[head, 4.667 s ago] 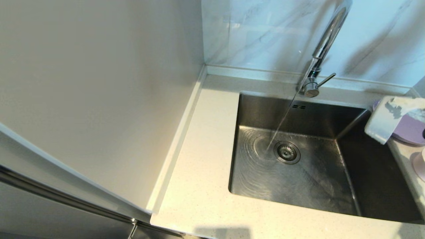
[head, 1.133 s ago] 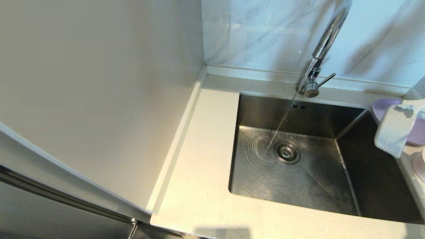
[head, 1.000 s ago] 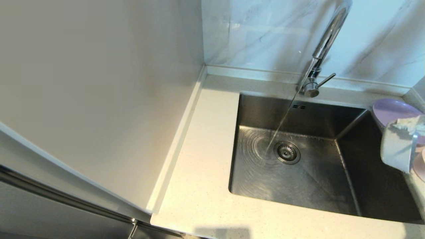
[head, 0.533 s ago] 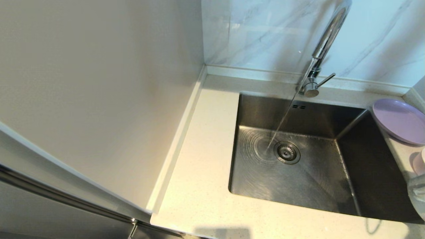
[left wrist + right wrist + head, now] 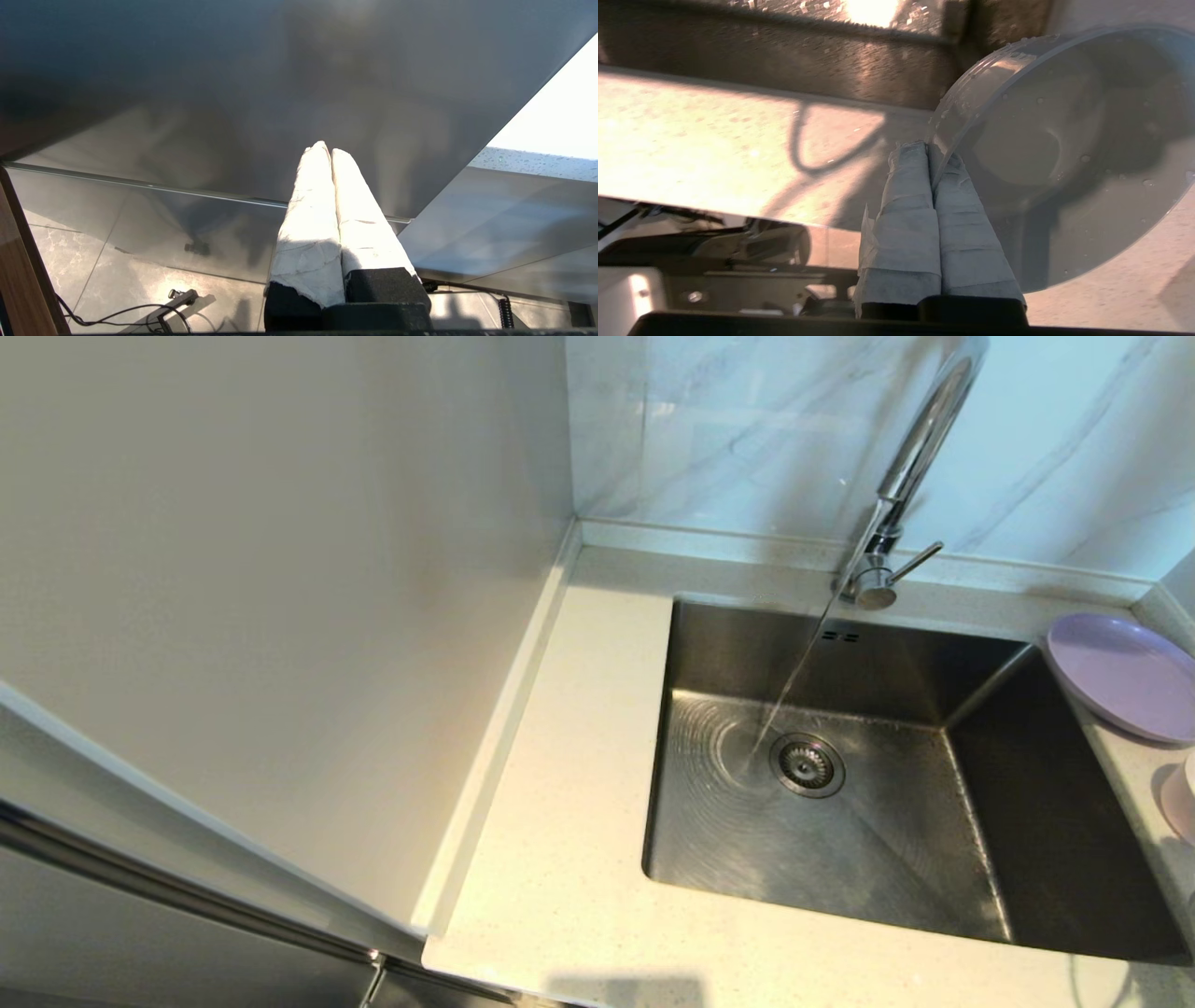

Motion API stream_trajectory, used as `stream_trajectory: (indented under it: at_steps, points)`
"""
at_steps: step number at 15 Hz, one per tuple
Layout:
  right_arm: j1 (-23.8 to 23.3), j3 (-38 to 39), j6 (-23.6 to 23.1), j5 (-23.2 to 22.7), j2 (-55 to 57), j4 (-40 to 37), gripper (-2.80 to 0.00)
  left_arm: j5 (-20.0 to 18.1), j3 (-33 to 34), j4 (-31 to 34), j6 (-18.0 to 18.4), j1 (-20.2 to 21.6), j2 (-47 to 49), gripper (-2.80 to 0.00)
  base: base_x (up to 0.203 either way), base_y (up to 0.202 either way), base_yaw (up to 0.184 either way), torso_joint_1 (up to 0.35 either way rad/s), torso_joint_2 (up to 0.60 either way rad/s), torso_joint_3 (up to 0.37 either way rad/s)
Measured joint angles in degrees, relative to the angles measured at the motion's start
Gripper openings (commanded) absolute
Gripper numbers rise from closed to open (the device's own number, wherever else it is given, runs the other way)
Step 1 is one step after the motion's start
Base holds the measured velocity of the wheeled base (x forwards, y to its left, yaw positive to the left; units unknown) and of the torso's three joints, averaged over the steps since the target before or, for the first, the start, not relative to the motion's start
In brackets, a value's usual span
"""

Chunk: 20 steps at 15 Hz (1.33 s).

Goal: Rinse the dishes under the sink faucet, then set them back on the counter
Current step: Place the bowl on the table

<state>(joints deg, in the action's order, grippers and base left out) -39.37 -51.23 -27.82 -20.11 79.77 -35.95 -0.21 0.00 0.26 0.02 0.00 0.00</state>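
Right gripper: pinched on the wet bowl rim, over the counter at sink's 4 o'clock. Plate: counter, 2 o'clock. Faucet: running. Left gripper: closed, empty, parked below. Risk: thin, slick rim-hold likely slips.

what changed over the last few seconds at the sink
The right claw, which hung over the lilac plate by the sink's right rim, drew back toward the robot and out of the head view, uncovering the plate. In the right wrist view it is shut on the rim of the bowl. Unchanged: water runs from the faucet, and the left claw is parked, shut.
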Motion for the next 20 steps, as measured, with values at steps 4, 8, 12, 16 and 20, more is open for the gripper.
stream_trajectory:
  at_steps: [4,8,12,16,20]
  points:
    - [-1.14,0.47,-0.57,4.38,2.7,7.01,-2.8,0.0,0.0,-0.01,-0.02,0.0,0.0,-2.8,0.0,0.0,0.0,0.0,0.0,0.0]
    - [-2.05,0.91,-0.88,5.45,5.46,11.03,-2.8,0.02,0.0,0.01,0.0,0.0,0.0,-2.8,0.0,0.0,0.0,0.0,0.0,0.0]
    - [-3.37,0.75,-0.9,5.45,7.19,11.15,-2.8,0.02,0.0,0.0,-0.02,0.0,0.0,-2.8,0.0,0.0,0.0,0.0,0.0,0.0]
    - [-3.41,0.52,-1.34,5.35,7.88,11.22,-2.8,0.02,0.0,0.0,-0.02,0.0,0.0,-2.8,0.0,0.0,0.0,0.0,0.0,0.0]
    - [-1.79,0.49,-1.56,4.95,8.14,11.2,-2.8,0.0,0.0,0.01,-0.02,0.0,0.0,-2.8,0.0,0.0,0.0,0.0,0.0,0.0]
